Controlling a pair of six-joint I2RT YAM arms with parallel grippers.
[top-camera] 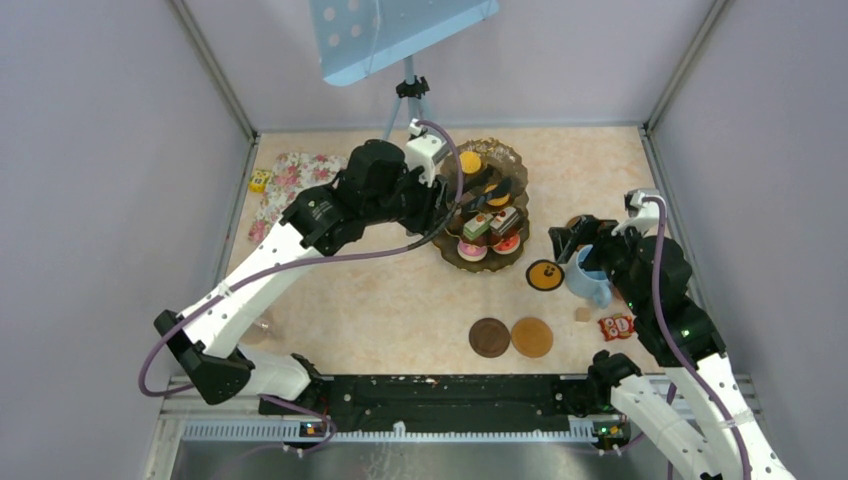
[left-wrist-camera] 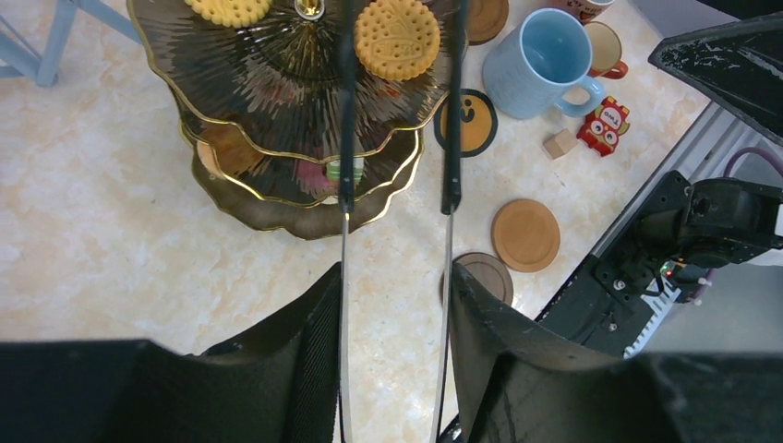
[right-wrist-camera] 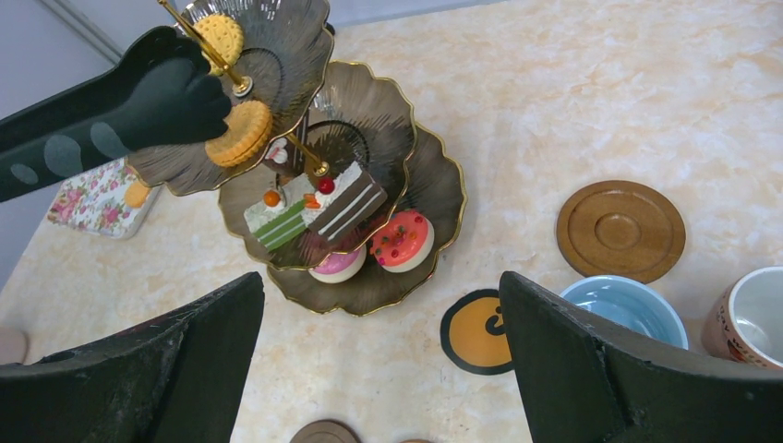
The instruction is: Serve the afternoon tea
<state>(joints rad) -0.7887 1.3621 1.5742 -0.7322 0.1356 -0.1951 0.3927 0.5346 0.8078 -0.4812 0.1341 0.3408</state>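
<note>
Left gripper (left-wrist-camera: 395,291): you have it clamped on the black tongs (left-wrist-camera: 347,138), whose two arms run out between its fingers. The tong tips straddle a round biscuit (left-wrist-camera: 397,37) on the top tier of the three-tier stand (left-wrist-camera: 305,221); contact with the biscuit cannot be told.

The stand sits near the tabletop's far edge, about mid-width. Its middle tier carries a green-striped cake slice (right-wrist-camera: 277,220) and a chocolate slice (right-wrist-camera: 349,208). A red-topped cake (right-wrist-camera: 403,240) is on the bottom tier.

Right gripper (right-wrist-camera: 379,305): your fingers stand wide apart with nothing between them, near the right edge, just beside the light blue mug (top-camera: 588,278).

A dark brown coaster (top-camera: 490,337) and a lighter brown coaster (top-camera: 532,337) lie side by side toward the near edge.
</note>
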